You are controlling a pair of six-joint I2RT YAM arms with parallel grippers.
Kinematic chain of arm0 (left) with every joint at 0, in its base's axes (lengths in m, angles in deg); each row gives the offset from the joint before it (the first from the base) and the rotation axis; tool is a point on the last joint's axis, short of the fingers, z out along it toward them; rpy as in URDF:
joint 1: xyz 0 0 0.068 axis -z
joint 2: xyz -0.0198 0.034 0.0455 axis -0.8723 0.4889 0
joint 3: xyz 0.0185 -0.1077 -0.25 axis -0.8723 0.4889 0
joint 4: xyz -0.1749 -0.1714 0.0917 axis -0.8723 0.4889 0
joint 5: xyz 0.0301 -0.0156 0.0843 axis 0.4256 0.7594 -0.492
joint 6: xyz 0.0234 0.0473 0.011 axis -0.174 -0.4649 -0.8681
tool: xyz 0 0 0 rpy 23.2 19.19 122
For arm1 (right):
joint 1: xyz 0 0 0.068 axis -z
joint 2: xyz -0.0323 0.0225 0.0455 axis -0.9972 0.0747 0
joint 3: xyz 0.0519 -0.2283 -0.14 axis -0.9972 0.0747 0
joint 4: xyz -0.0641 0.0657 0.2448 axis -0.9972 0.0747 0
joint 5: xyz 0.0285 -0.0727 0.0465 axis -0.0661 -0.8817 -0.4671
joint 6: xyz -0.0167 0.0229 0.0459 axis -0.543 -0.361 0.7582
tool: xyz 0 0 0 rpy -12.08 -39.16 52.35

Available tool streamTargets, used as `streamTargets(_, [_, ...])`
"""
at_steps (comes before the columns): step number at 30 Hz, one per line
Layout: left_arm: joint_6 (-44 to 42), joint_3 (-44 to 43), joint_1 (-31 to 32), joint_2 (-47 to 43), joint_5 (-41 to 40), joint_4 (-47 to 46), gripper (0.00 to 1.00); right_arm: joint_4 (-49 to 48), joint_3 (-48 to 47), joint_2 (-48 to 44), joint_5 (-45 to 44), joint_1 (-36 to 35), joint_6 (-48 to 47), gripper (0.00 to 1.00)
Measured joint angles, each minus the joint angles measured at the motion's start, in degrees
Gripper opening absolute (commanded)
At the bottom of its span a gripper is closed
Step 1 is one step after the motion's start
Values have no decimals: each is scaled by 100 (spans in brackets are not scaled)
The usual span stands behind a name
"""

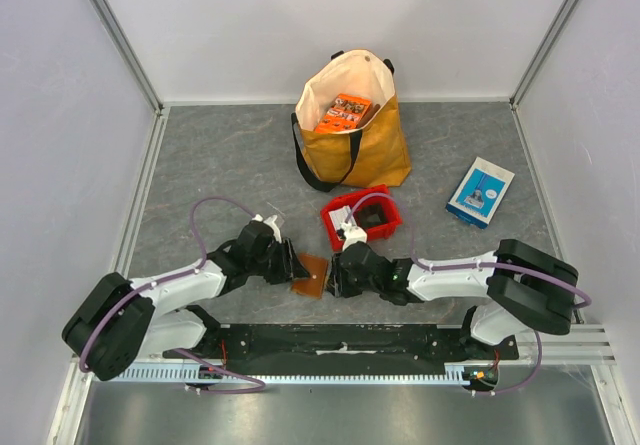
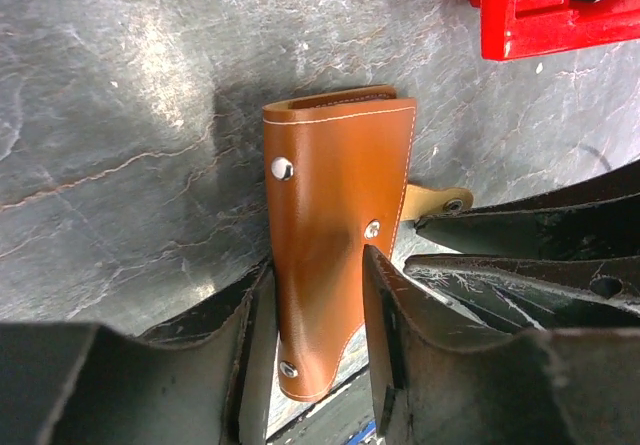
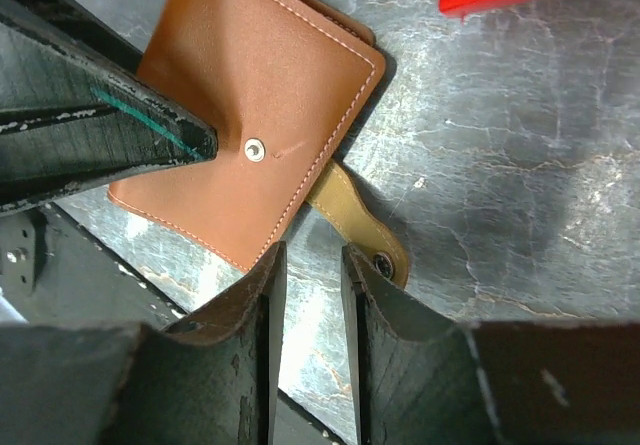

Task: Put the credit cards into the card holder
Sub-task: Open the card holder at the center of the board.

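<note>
The brown card holder point(image 1: 310, 273) lay closed on the grey table point(image 1: 220, 165), just on the near side of the red bin point(image 1: 330, 217), between the two arms. Its pockets were hidden, and only a dark slit showed along its far edge. The left gripper point(image 2: 312, 265) straddled it with fingers released: one pad rested against the leather edge, while the other stood clear with a strip of light between. The holder's near end showed between those fingers. The right gripper point(image 3: 312, 255) hovered at the holder's corner, fingers slightly parted with nothing between them, and the tan snap tab point(image 3: 360, 230) lay just beside one fingertip. The bin held a white stack on its left and something dark on its right, partly covered by the right arm. Beyond the bin stood a yellow bag point(image 1: 375, 150), and right of the bin lay a blue-and-white box point(image 1: 480, 192).
</note>
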Motion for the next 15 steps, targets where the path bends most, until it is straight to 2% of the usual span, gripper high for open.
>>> streamTargets(5, [-2,-136,0,-107,-160,374,49,-621,308,-31,107,122,496,36])
streamTargets(11, [-9,-339,0,-365,-678,1180,47,-649,321,-50,-28,225,743,36])
streamTargets(15, [-26,-337,0,-841,-881,1541,27,-546,321,-61,-101,289,728,39])
